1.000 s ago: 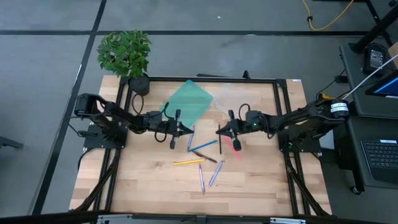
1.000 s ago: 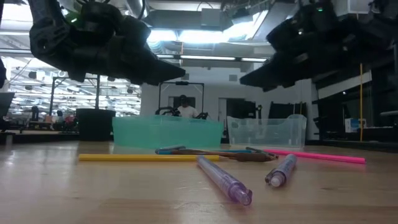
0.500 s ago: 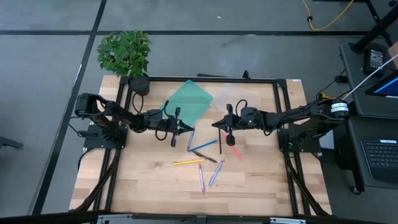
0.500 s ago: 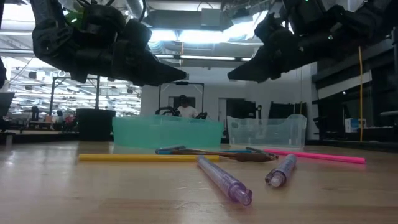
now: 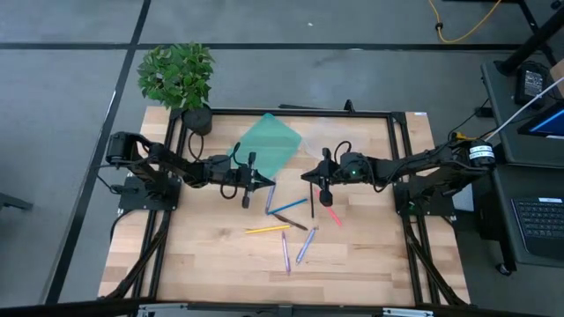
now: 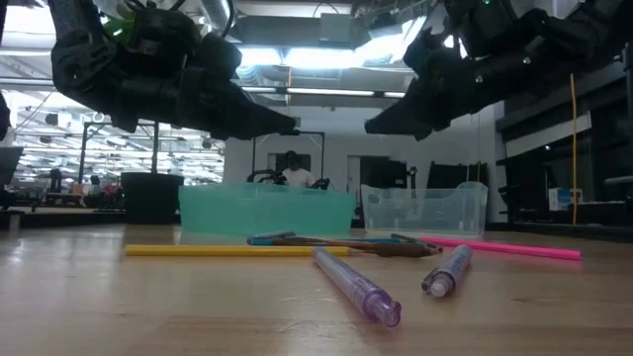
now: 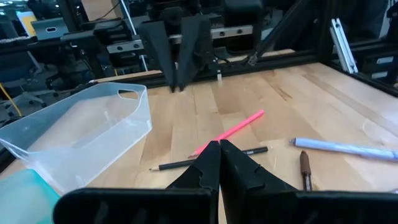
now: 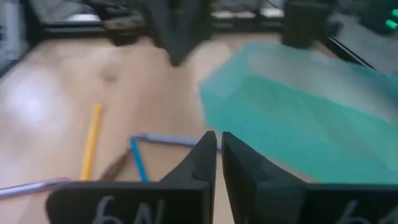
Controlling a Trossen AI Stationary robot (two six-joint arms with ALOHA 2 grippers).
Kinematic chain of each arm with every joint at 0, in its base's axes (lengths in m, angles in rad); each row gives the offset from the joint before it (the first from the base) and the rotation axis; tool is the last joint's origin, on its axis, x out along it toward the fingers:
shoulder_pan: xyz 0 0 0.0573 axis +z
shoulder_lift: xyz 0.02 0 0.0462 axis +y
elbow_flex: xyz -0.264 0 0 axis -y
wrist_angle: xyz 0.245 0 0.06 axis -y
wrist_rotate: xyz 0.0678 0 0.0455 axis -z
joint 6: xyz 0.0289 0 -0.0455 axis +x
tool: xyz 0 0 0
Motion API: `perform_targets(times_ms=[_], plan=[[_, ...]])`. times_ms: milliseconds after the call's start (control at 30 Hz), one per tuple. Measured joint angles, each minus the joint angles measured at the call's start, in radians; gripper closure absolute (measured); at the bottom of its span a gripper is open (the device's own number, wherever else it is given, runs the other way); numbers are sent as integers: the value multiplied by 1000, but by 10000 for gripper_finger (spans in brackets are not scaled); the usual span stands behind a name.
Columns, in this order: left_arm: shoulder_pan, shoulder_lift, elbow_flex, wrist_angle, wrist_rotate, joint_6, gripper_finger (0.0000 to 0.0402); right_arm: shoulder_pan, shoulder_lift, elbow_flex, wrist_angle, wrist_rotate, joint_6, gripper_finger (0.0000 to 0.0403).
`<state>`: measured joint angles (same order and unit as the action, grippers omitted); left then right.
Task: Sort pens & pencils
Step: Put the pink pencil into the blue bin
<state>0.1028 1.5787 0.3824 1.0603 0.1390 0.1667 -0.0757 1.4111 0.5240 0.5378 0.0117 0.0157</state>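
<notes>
You had a teal plastic bin (image 5: 269, 143) and a clear plastic bin (image 7: 74, 140) at the worktop's back edge, pens and pencils (image 5: 289, 224) scattered mid-worktop. Left gripper (image 5: 261, 183) and right gripper (image 5: 315, 187) hovered above them, fingers closed, empty. Only the low view showed a person (image 6: 293, 170) behind.

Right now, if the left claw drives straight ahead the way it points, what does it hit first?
Probably nothing on the table. The left claw, shut, points toward the right claw, passing above the black pencil and pink pen. Depth is unclear.
</notes>
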Motion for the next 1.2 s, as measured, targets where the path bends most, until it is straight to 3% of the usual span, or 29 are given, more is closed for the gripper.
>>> perform_targets(times_ms=[267,567,800,933,1067,1200], plan=[[0,0,0,-14,-14,27,390,0,-1,6,-83,50,57,374],[0,0,0,-12,-25,19,329,21,-1,212,-458,50,42,367],[0,-1,9,-11,-100,-7,280,43,-1,247,-473,93,5,288],[0,-1,12,-11,-100,1,274,42,-1,247,-504,173,7,227],[0,-1,12,-11,-102,13,273,42,-1,247,-549,174,20,177],[-1,-3,12,-13,-102,41,273,45,-1,247,-625,146,113,155]])
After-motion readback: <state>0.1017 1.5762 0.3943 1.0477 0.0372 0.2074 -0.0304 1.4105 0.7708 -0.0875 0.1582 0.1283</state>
